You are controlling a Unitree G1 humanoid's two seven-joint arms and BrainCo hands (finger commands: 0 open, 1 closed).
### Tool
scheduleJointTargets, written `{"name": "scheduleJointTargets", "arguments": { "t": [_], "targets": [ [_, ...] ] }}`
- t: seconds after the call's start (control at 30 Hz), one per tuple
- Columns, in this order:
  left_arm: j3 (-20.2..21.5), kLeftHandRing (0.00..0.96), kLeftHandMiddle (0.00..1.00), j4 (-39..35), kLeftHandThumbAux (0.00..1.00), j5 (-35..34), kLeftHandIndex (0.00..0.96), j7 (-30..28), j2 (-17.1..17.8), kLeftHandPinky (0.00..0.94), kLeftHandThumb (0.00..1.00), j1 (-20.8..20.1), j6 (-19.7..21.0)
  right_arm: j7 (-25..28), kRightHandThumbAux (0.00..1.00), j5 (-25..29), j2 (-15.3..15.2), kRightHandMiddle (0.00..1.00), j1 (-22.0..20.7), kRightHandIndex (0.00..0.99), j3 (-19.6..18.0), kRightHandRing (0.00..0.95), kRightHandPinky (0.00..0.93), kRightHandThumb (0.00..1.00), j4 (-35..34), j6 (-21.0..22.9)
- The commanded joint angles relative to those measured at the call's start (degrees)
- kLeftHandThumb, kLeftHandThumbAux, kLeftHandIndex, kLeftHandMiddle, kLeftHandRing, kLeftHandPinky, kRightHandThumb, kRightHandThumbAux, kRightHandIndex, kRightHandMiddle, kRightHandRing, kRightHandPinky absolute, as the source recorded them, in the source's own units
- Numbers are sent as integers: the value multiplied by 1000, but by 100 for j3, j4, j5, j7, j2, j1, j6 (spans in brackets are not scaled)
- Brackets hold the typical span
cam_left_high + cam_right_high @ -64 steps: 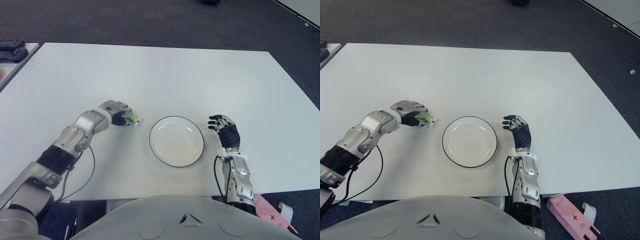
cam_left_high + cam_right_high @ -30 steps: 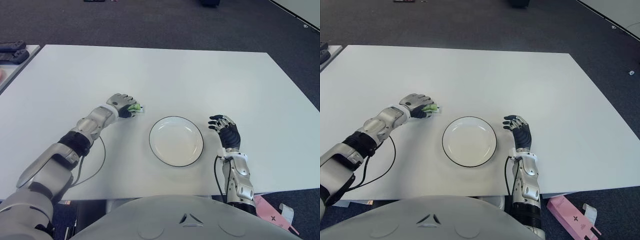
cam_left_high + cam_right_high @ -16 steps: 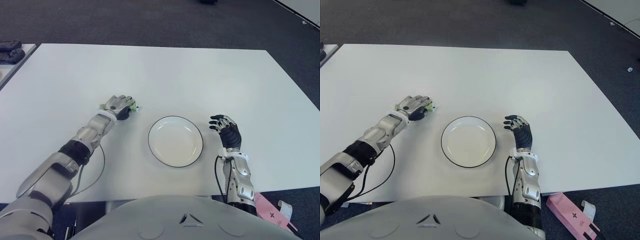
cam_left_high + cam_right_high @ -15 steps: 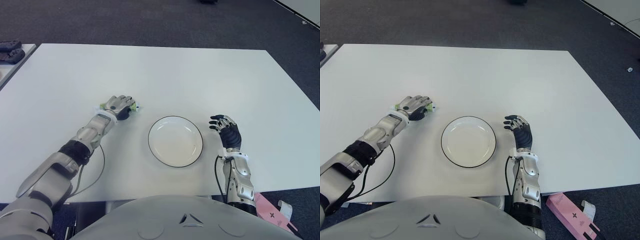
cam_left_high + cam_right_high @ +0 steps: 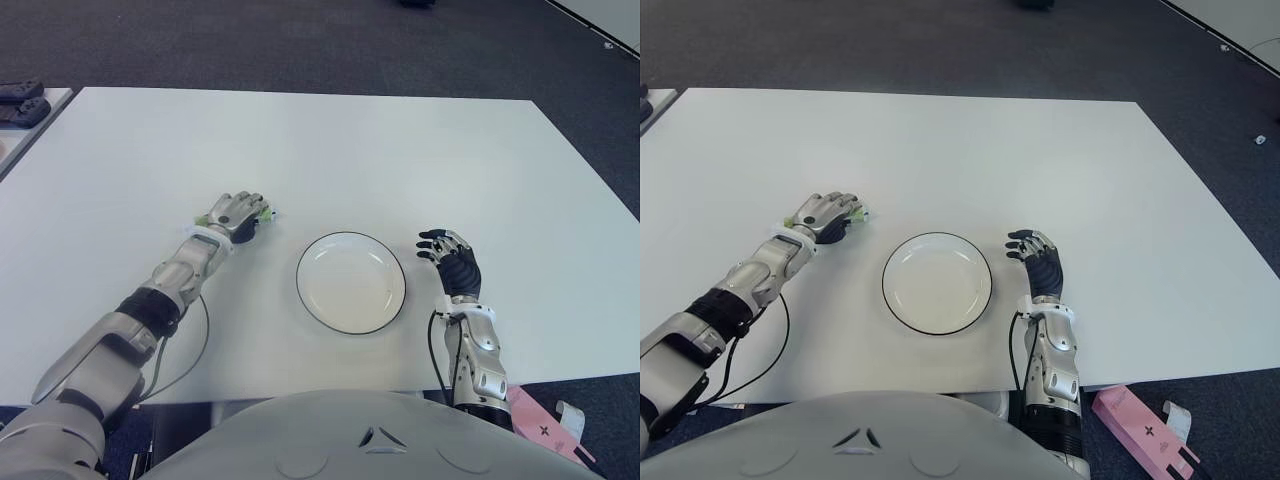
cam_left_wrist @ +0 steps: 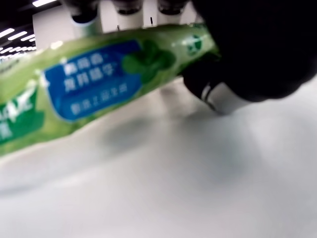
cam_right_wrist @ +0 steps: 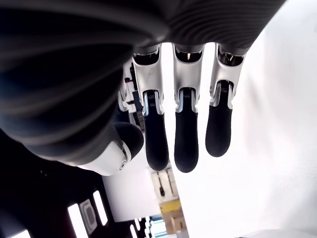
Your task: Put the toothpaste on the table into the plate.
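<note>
Green toothpaste [image 6: 89, 84] — blue label — left robot hand [image 5: 233, 213]

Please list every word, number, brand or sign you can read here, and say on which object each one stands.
Green toothpaste tube in the left hand: white characters on a blue label, too blurred to read.
Same tube, end near the fingers: a round white emblem, unreadable.
Pink box on the floor: a small dark cross mark, no legible words.
Same tube, dark green patch: large white letters, partly cut off.
Nothing else carries text.

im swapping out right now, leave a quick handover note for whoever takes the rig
Left hand: closed on the green toothpaste, left of the plate, just above the white table.
Right hand: open, holding nothing, right of the plate.
Done: toothpaste grasped.
Left: carry it over the empty plate, set it inside and let go.
</note>
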Motion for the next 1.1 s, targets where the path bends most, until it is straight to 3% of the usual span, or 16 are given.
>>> {"name": "scheduleJointTargets", "arguments": {
  "t": [0.03, 0.67, 0.93, 1.1],
  "targets": [
    [-138, 839, 839, 325, 693, -31, 444, -128, -6, 871, 734, 281, -90, -7, 732, 5, 8, 447, -15, 422, 11, 468, 475, 712, 3, 75],
    [-45, 858, 871, 576, 699, -190, 443, 476, -46, 868, 733, 218, -305, -40, 731, -16, 18, 450, -36, 423, 7, 473, 482, 712, 19, 75],
    [81, 863, 875, 241, 699, -268, 443, 696, -21, 877, 733, 311, -272, -73, 731, -20, 33, 449, -41, 423, 15, 469, 474, 712, 14, 67],
    [235, 867, 878, -447, 699, -288, 442, 638, 28, 881, 733, 486, -190, -61, 731, -36, 25, 446, -51, 422, 28, 468, 474, 712, 53, 20]
  ]
}}
